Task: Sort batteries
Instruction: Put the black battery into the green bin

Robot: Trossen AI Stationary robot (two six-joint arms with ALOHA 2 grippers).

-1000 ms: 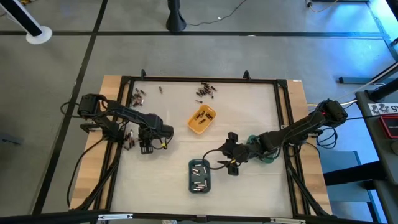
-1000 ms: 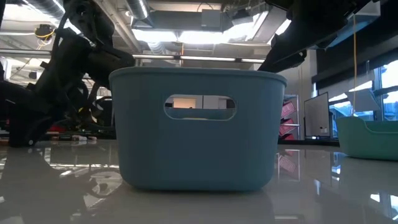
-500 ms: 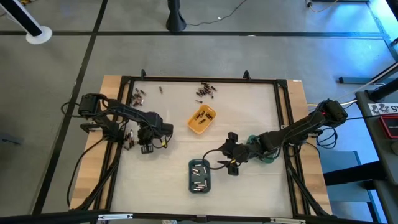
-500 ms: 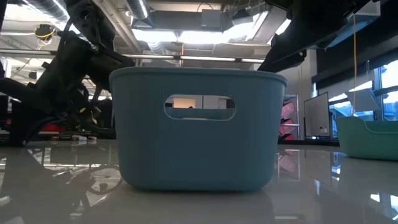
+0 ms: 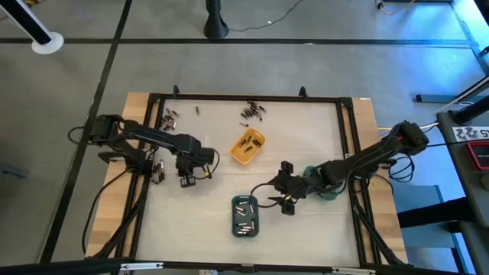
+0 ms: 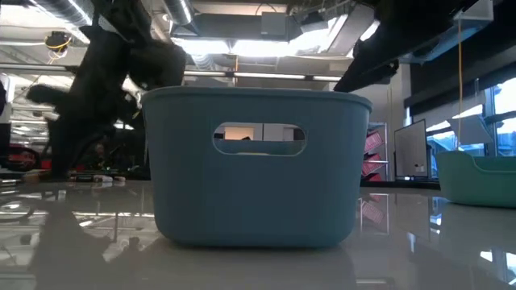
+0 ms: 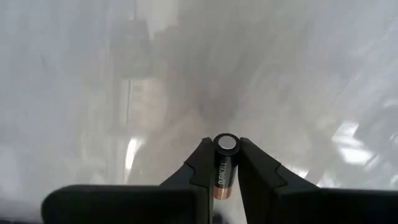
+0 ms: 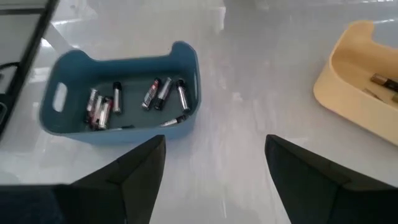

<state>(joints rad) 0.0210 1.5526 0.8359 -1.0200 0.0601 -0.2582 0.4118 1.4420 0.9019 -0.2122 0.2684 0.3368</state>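
Left tool (image 5: 186, 181) has pinched shut on one battery (image 7: 225, 163) and shifted toward mid-counter; carry to a tray looks next. Right tool (image 5: 284, 204) waits open beside the blue tray (image 5: 245, 216).

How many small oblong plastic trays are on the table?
3. The orange oblong tray sits mid-table, the slate-blue oblong tray near the front edge, and the green tray lies right of both, mostly hidden under the right arm. None other shows.
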